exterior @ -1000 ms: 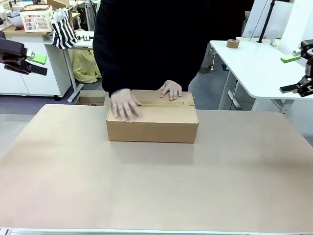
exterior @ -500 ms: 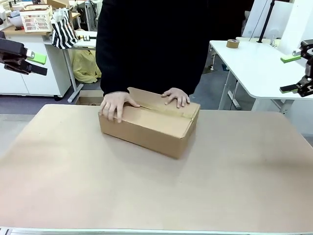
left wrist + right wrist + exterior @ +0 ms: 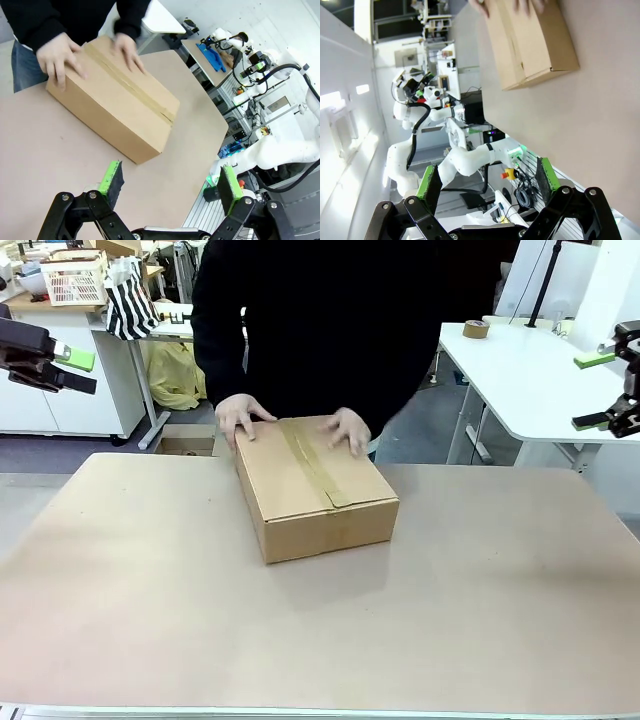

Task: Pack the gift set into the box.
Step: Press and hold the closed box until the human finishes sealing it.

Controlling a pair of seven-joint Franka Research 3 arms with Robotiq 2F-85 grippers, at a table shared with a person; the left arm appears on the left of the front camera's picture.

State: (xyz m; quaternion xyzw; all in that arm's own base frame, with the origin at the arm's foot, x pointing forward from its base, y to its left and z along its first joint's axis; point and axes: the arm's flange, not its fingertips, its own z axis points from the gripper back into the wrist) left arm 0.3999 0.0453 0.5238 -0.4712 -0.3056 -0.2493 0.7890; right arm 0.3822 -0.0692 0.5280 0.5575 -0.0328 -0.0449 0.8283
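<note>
Front view: the taped-shut box (image 3: 315, 485) sits on the bench (image 3: 320, 640) at its far middle, a person's hands (image 3: 240, 415) on its far end, while the left fingers (image 3: 111, 176) and right fingers (image 3: 429, 182) hang spread apart, holding nothing.

L gripper (image 3: 85, 372) was held up at far left, jaws wide apart; R gripper (image 3: 592, 390) up at far right, jaws likewise apart.
</note>
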